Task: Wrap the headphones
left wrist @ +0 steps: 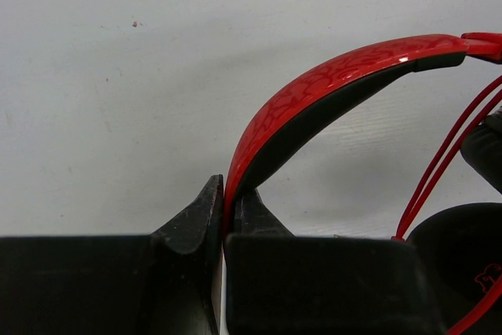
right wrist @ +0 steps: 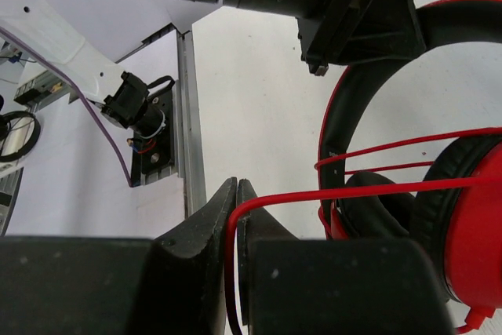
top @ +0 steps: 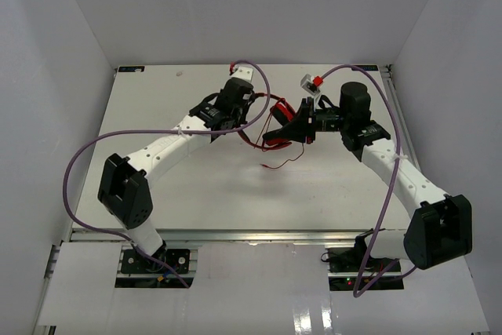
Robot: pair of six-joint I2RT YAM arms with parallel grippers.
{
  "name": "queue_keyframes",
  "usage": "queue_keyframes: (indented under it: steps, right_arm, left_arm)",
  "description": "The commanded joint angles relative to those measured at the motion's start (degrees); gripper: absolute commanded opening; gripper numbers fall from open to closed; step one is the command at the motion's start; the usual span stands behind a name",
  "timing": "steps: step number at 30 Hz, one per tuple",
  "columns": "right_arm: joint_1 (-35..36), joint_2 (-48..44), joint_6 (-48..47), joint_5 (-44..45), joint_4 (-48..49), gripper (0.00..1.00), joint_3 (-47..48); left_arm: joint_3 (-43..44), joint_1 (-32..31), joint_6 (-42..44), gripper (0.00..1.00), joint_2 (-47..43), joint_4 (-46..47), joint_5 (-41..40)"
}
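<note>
Red thin cord [right wrist: 329, 192] is pinched by the right gripper [right wrist: 237, 190]. The left gripper [left wrist: 227, 194] clamps the red-and-black plastic headband [left wrist: 314, 92]. Best wind taut, evenly.

Left arm [top: 161, 151] and right arm [top: 400, 174]: white link shells, black joint housings, black shoulder blocks. A purple cable [top: 67, 186] loops off each. Jaws matte black, wedge-tipped.

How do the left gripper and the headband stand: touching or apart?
Touching. The left wrist view shows the left gripper shut on the headband, no gap.
</note>
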Motion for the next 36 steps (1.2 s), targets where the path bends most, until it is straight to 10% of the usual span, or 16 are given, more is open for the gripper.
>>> queue_keyframes:
  steps: [1, 24, 36]
  right_arm:
    - [1.4, 0.0, 2.6, -0.7, 3.8, 0.08, -0.1]
    - [2.2, -0.1, -1.3, 7.1, 1.4, 0.11, -5.2]
    - [2.3, -4.1, -14.7, 7.1, 0.0, 0.08, -11.8]
  left_arm:
    - [2.8, 0.6, -7.9, 0.0, 0.5, 1.1, -4.7]
    - [13.4, 1.3, -36.7, 0.0, 3.4, -0.9, 3.5]
    - [15.4, 5.6, -36.1, 0.0, -0.7, -0.8, 12.7]
